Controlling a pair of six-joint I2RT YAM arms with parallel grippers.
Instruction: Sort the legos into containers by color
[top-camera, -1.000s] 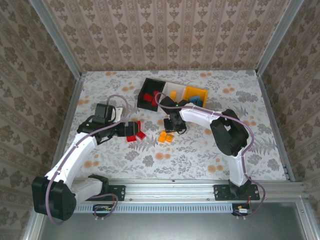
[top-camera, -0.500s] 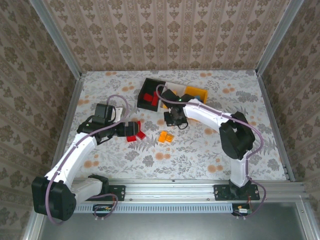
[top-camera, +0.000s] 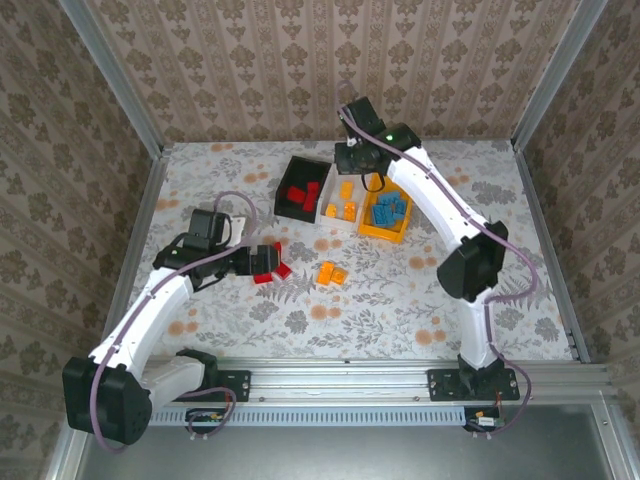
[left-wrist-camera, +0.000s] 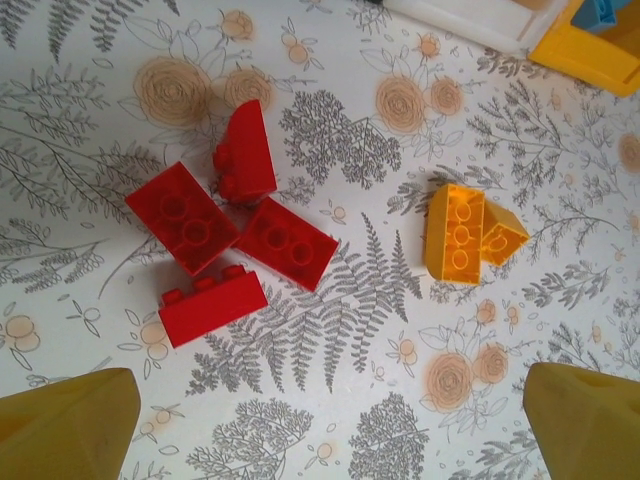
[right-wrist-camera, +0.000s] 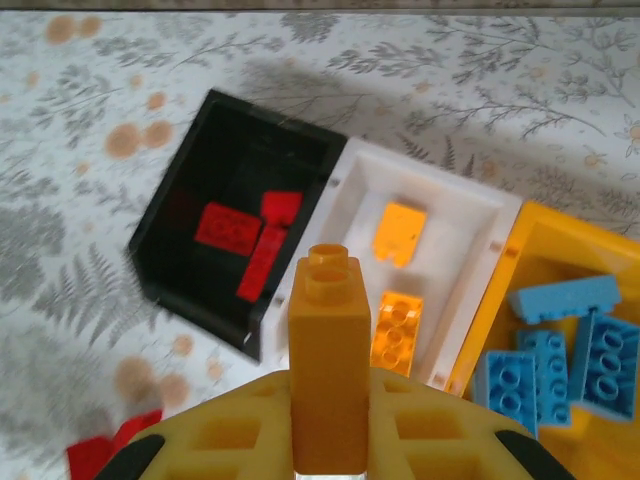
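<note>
An orange brick (right-wrist-camera: 329, 370) is pinched upright between the fingers of the right gripper (right-wrist-camera: 330, 445), its studs pointing away from the wrist. Directly beneath the held piece lies the white bin (right-wrist-camera: 445, 265), in which three orange bricks (right-wrist-camera: 397, 330) are seen. Joined to it on the left is the black bin (right-wrist-camera: 225, 165), where red bricks (right-wrist-camera: 245, 238) are kept; their exact number cannot be told. Joined on the right is the orange-yellow bin (right-wrist-camera: 555, 260), in which several blue bricks (right-wrist-camera: 560, 350) are piled.

The left gripper (left-wrist-camera: 325, 430) is held spread wide over the table (left-wrist-camera: 330, 330), with nothing between its fingers. Ahead of it, toward the left of its wrist view, four red bricks (left-wrist-camera: 195, 230) are clustered, some touching. Toward the right, a pair of orange bricks (left-wrist-camera: 455, 235) is laid side by side, touching.
</note>
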